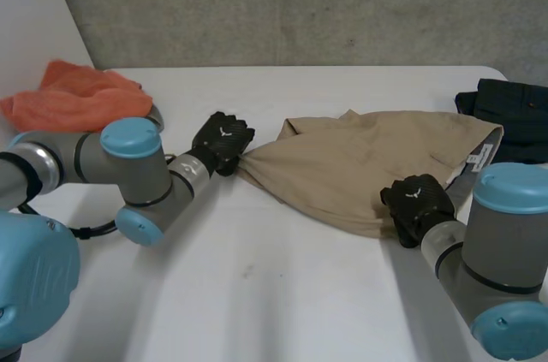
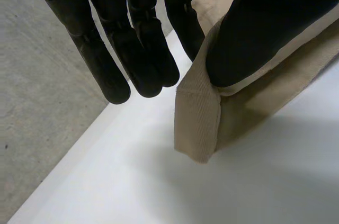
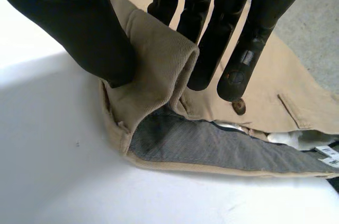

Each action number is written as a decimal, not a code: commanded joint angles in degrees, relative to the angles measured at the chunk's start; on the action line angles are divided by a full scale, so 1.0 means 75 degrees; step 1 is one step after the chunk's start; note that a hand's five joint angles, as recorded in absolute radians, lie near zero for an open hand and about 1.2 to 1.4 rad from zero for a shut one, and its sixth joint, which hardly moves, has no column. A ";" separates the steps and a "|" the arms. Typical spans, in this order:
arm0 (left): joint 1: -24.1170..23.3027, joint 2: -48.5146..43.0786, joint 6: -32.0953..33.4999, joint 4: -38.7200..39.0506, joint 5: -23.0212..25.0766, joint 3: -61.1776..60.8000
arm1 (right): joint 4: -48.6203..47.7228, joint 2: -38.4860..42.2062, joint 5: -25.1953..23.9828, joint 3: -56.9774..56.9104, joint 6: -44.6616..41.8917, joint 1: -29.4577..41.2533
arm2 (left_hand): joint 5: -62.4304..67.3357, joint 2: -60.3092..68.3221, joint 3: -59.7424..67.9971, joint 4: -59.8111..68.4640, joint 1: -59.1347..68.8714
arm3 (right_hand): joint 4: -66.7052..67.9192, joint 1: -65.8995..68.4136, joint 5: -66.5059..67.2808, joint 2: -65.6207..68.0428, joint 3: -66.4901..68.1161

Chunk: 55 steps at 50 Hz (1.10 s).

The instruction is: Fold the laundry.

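Hold both pinches firm and raise them level, stretching the tan twill garment point(image 1: 360, 165) taut to avoid creases; carry the hem end over toward the waistband point(image 3: 212, 150) instead of dragging it across the white surface point(image 1: 282, 293). Spread at mid-surface between the two hands. Pinched at its 9 o'clock hem corner point(image 2: 198, 123) by the left hand point(image 1: 223, 143), thumb against fingers. Gripped at 5 o'clock by the right hand point(image 1: 417, 202), closed on a rolled waistband fold. Well apart from the crumpled orange towel point(image 1: 73, 97) at 10 o'clock.
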 commanded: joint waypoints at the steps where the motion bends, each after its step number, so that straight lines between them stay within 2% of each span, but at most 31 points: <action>1: -0.0064 0.0926 0.0055 -0.0035 -0.0494 -0.0390 | 0.0208 -0.1088 -0.0053 -0.0046 -0.0315 -0.0025 | 0.1828 0.1568 0.1607 0.1547 0.2239 | 0.1634 0.3768 0.1870 0.1758 0.1633; 6: -0.0099 0.2144 0.0055 -0.0093 -0.0869 -0.1198 | 0.0921 -0.2014 -0.0065 -0.0455 -0.0783 -0.0013 | 0.1828 0.1568 0.1607 0.1547 0.2239 | 0.1634 0.3768 0.1870 0.1758 0.1633; 13: -0.0122 0.5155 -0.0015 -0.0479 -0.1057 -0.3061 | 0.2633 -0.3081 -0.0112 -0.1474 -0.1171 -0.0037 | 0.1828 0.1568 0.1607 0.1547 0.2239 | 0.1634 0.3768 0.1870 0.1758 0.1633; 19: -0.0227 0.7299 -0.0027 -0.1018 -0.1046 -0.4232 | 0.3359 -0.3316 -0.0275 -0.2282 -0.1299 -0.0060 | 0.1828 0.1568 0.1607 0.1547 0.2239 | 0.1634 0.3768 0.1870 0.1758 0.1633; 22: -0.0263 0.7724 -0.0027 -0.1194 -0.1046 -0.4492 | 0.3559 -0.3258 -0.0428 -0.2471 -0.1358 -0.0188 | 0.1828 0.1568 0.1607 0.1547 0.2239 | 0.1634 0.3768 0.1870 0.1758 0.1633; 25: -0.0275 0.7713 -0.0038 -0.1359 -0.1046 -0.4726 | 0.3910 -0.2826 -0.0697 -0.2729 -0.1335 -0.0586 | 0.1828 0.1568 0.1607 0.1547 0.2239 | 0.1634 0.3768 0.1870 0.1758 0.1633; 26: -0.0275 0.7667 -0.0038 -0.1370 -0.1046 -0.4762 | 0.4074 -0.2267 -0.0860 -0.2927 -0.1288 -0.0703 | 0.1828 0.1568 0.1607 0.1547 0.2239 | 0.1634 0.3768 0.1870 0.1758 0.1633; 29: -0.0298 0.7024 -0.0027 -0.1371 -0.1069 -0.4785 | 0.4367 -0.1491 -0.0932 -0.3267 -0.1253 -0.0763 | 0.1828 0.1568 0.1607 0.1547 0.2239 | 0.1634 0.3768 0.1870 0.1758 0.1633; 33: -0.0310 0.5583 0.0044 -0.1324 -0.1128 -0.4353 | 0.4720 -0.0529 -0.0967 -0.3748 -0.1159 -0.0763 | 0.1828 0.1568 0.1607 0.1547 0.2239 | 0.1634 0.3768 0.1870 0.1758 0.1633; 36: -0.0310 0.4306 0.0044 -0.1359 -0.1279 -0.3394 | 0.4662 0.0186 -0.0979 -0.4123 -0.1148 -0.0763 | 0.1828 0.1568 0.1607 0.1547 0.2239 | 0.1634 0.3768 0.1870 0.1758 0.1633; 38: -0.0310 0.3476 0.0067 -0.1324 -0.1571 -0.2402 | 0.4313 0.0502 -0.0991 -0.4450 -0.1112 -0.0763 | 0.1828 0.1568 0.1607 0.1547 0.2239 | 0.1634 0.3768 0.1870 0.1758 0.1633; 41: -0.0321 0.2991 0.0079 -0.1277 -0.1923 -0.1344 | 0.3423 0.0609 -0.0967 -0.4756 -0.1066 -0.0740 | 0.1828 0.1568 0.1607 0.1547 0.2239 | 0.1634 0.3768 0.1870 0.1758 0.1633; 42: -0.0310 0.2932 0.0079 -0.1114 -0.2122 -0.0667 | 0.2619 0.0586 -0.0933 -0.4884 -0.1042 -0.0728 | 0.1828 0.1568 0.1607 0.1547 0.2239 | 0.1634 0.3768 0.1870 0.1758 0.1633; 45: -0.0333 0.2920 -0.0038 -0.0541 -0.2206 0.0181 | 0.1279 0.0469 -0.0827 -0.5049 -0.0937 -0.0705 | 0.1828 0.1568 0.1607 0.1547 0.2239 | 0.1634 0.3768 0.1870 0.1758 0.1633; 46: -0.0368 0.2955 -0.0038 0.0065 -0.2217 0.0589 | 0.0335 0.0272 -0.0804 -0.5085 -0.0855 -0.0658 | 0.1828 0.1568 0.1607 0.1547 0.2239 | 0.1634 0.3768 0.1870 0.1758 0.1633; 49: -0.0450 0.3048 -0.0038 0.1262 -0.2229 0.0898 | -0.1158 -0.0069 -0.0722 -0.5143 -0.0749 -0.0553 | 0.1828 0.1568 0.1607 0.1547 0.2239 | 0.1634 0.3768 0.1870 0.1758 0.1633; 50: -0.0485 0.3211 -0.0038 0.2125 -0.2264 0.0887 | -0.1975 -0.0233 -0.0698 -0.5190 -0.0703 -0.0483 | 0.1828 0.1568 0.1607 0.1547 0.2239 | 0.1634 0.3768 0.1870 0.1758 0.1633; 53: -0.0474 0.3622 -0.0038 0.3138 -0.2323 0.0852 | -0.2790 -0.0386 -0.0686 -0.5260 -0.0690 -0.0424 | 0.1828 0.1568 0.1607 0.1547 0.2239 | 0.1634 0.3768 0.1870 0.1758 0.1633; 55: -0.0509 0.3974 -0.0038 0.3481 -0.2381 0.0583 | -0.2792 -0.0422 -0.0675 -0.5471 -0.0667 -0.0260 | 0.1828 0.1568 0.1607 0.1547 0.2239 | 0.1634 0.3768 0.1870 0.1758 0.1633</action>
